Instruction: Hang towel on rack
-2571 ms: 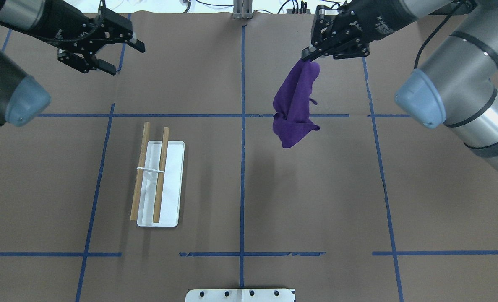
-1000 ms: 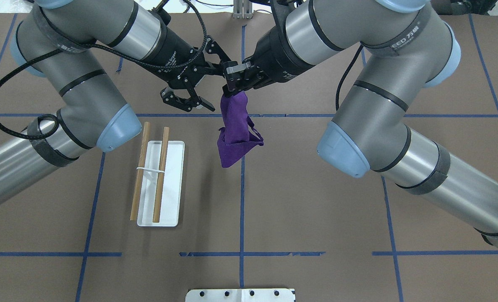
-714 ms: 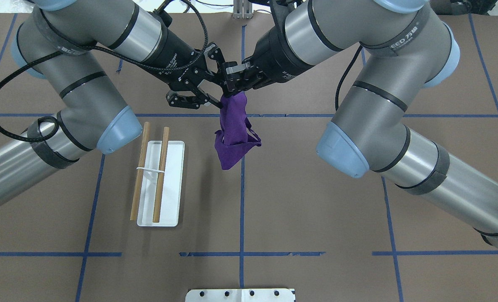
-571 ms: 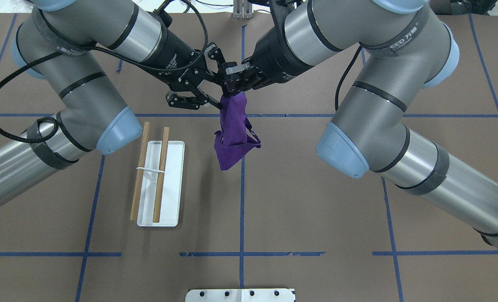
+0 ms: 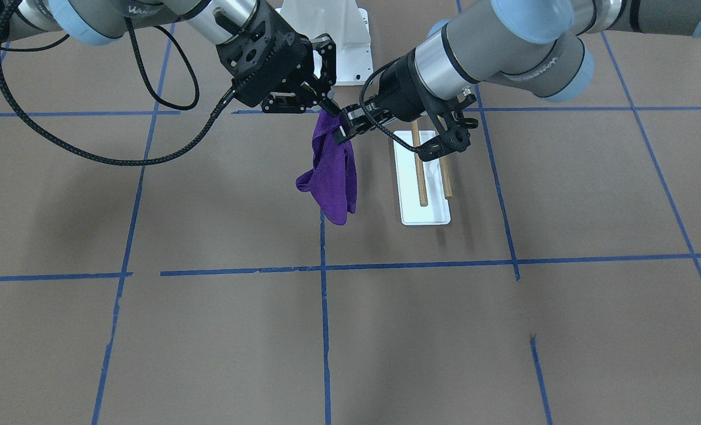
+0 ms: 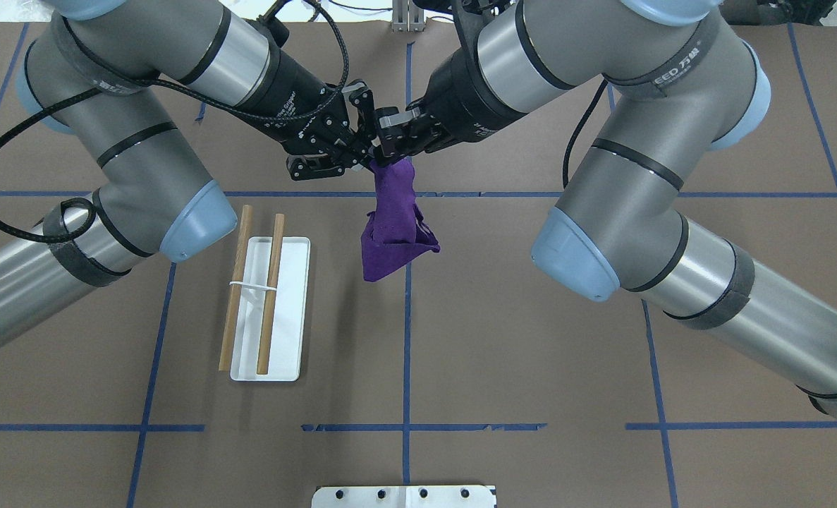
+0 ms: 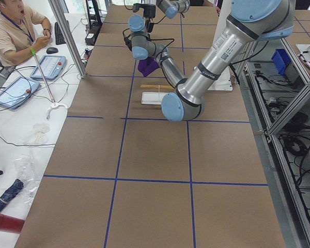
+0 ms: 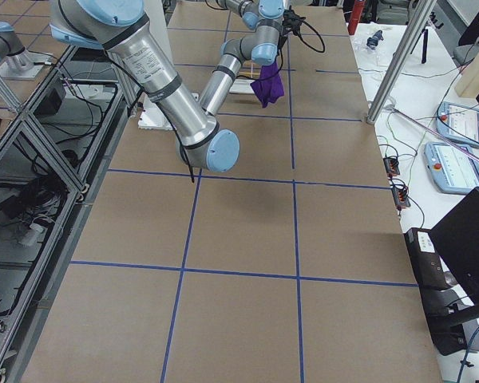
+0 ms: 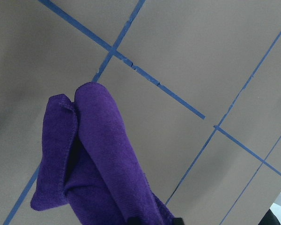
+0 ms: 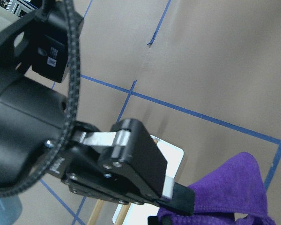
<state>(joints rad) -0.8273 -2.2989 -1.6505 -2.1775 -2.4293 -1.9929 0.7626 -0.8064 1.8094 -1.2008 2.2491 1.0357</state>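
Across the desk [image 5: 504, 330] in the front-facing view, the right hand [image 5: 329, 111] is clamped on the top of the purple towel [image 5: 333, 177]. The towel hangs in a bunched lump, apparently clear of the desk, just beside the rack [image 5: 427, 213]. The left hand [image 5: 388, 139] has jaws closed on the towel's top, right next to the right fingertips. Reads as a handover or second pinch, just closed. Overhead: both hands meet nose to nose above the towel [image 6: 393, 229]. The rack [image 6: 288, 310] sits to the robot's left of it, with nothing draped on its two wooden rods [image 6: 270, 296]. Risk one: fingers packed that tight can knock each other, or pinch metal instead of cloth. Exterior left: towel [image 7: 146, 66] is small and far, arms cover the hands, can't read jaws there. Exterior right: same story, towel [image 8: 267, 86] dangles near the rack. Left wrist: towel [image 9: 98, 154] fills the lower left, folded double; own fingertips barely in frame. Risk two: if the right hand lets go before the left hand bites enough fabric, the towel drops to the desk. Right wrist: the left hand pinches only the towel's [image 10: 234, 192] edge, so the bite looks shallow. Risk three: bunched cloth carried over the rack could land as a lump and slide off a rod. The low tail could also snag and tip what looks like a light rack.
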